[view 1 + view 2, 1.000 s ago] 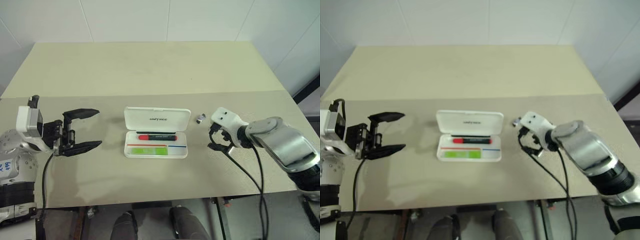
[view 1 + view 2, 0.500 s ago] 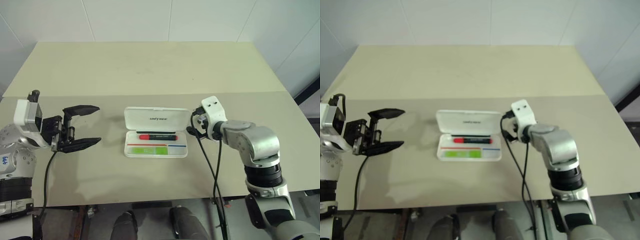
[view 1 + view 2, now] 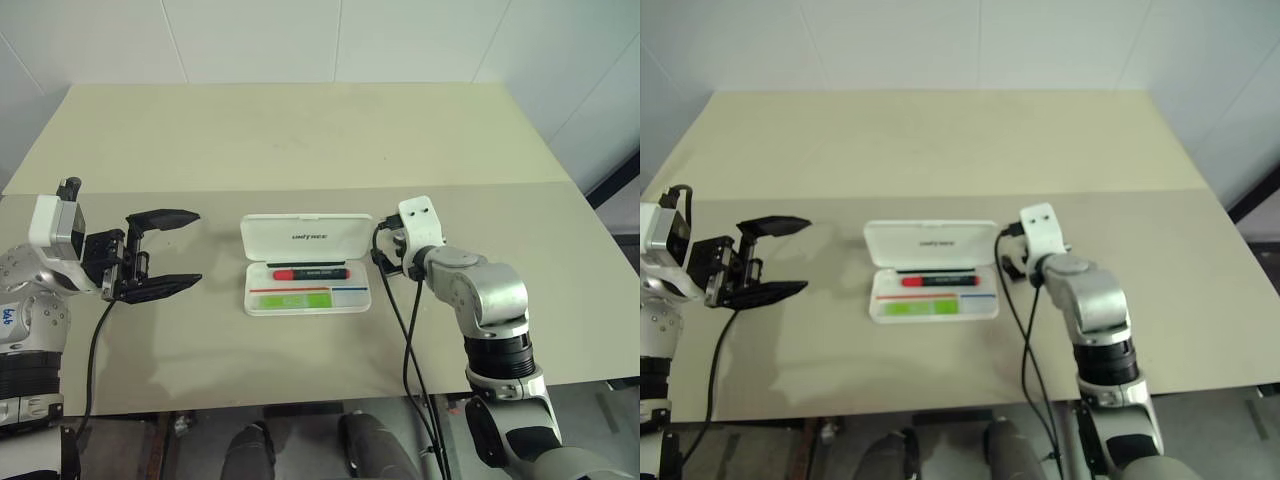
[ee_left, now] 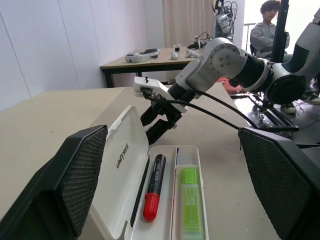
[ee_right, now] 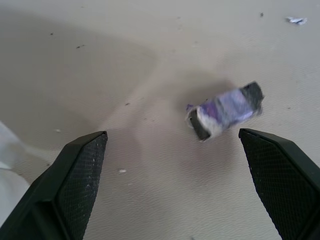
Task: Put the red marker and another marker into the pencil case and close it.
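The white pencil case [image 3: 308,240] lies open mid-table, its lid tipped back. In its tray the red marker [image 3: 310,273] lies along the back and the lime-green highlighter [image 3: 296,299] along the front; both also appear in the left wrist view, marker [image 4: 154,192] beside highlighter [image 4: 190,200]. My right gripper [image 3: 384,254] is open, pointing forward and down against the right end of the case lid. My left gripper [image 3: 196,248] hangs open left of the case, pointing at it, with nothing between its fingers [image 4: 75,175].
A small grey and purple scrap [image 5: 225,110] lies on the tabletop just beyond my right gripper's fingers [image 5: 75,170]. The beige table [image 3: 300,140] stretches far behind the case. In the left wrist view, a seated person [image 4: 265,30] and another table stand beyond.
My right arm has swung left from the small scrap to the right end of the case lid. The case has slid slightly left. My left gripper has stayed put.
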{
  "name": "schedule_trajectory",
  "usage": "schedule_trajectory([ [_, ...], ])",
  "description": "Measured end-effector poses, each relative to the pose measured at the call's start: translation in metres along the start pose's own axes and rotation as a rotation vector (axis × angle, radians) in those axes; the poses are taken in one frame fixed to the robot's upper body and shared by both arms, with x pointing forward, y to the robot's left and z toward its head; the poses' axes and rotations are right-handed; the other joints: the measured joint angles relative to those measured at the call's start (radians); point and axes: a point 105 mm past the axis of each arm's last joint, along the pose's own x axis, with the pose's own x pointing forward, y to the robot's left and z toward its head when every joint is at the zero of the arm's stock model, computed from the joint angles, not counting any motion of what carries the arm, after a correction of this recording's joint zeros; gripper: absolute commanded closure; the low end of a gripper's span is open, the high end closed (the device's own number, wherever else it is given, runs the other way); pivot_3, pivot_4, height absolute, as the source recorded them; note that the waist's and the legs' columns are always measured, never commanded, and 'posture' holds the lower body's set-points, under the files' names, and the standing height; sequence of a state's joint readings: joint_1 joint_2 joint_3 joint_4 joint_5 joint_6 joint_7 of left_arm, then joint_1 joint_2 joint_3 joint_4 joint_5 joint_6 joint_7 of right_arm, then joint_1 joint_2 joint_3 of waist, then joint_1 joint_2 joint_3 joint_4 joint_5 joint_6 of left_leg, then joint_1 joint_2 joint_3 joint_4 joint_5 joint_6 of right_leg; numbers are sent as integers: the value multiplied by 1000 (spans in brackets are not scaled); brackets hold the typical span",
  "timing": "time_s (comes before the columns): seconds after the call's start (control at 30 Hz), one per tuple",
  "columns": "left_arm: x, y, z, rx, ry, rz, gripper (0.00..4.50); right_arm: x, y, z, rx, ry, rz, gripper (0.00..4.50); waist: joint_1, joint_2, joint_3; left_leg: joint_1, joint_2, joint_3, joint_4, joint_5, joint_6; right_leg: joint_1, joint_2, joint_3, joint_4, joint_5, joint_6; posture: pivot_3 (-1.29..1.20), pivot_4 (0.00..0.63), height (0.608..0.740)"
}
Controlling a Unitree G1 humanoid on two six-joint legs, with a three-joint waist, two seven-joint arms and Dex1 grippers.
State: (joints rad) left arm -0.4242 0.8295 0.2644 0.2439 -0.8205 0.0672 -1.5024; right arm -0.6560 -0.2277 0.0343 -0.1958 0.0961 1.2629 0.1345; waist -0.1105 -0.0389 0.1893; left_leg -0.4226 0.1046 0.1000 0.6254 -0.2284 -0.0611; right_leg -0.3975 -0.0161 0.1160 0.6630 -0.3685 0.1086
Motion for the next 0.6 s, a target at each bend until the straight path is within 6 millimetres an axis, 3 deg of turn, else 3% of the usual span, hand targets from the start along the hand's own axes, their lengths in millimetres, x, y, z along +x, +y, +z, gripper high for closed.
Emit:
schedule_trajectory([
  [0.6,0,-1,0,3,1,-1,0,26,14,8,169,-61,-106,51,-14,-1,-1,1,0,-1,2,1,0,0,1,0,6,1,-1,0,150,740],
])
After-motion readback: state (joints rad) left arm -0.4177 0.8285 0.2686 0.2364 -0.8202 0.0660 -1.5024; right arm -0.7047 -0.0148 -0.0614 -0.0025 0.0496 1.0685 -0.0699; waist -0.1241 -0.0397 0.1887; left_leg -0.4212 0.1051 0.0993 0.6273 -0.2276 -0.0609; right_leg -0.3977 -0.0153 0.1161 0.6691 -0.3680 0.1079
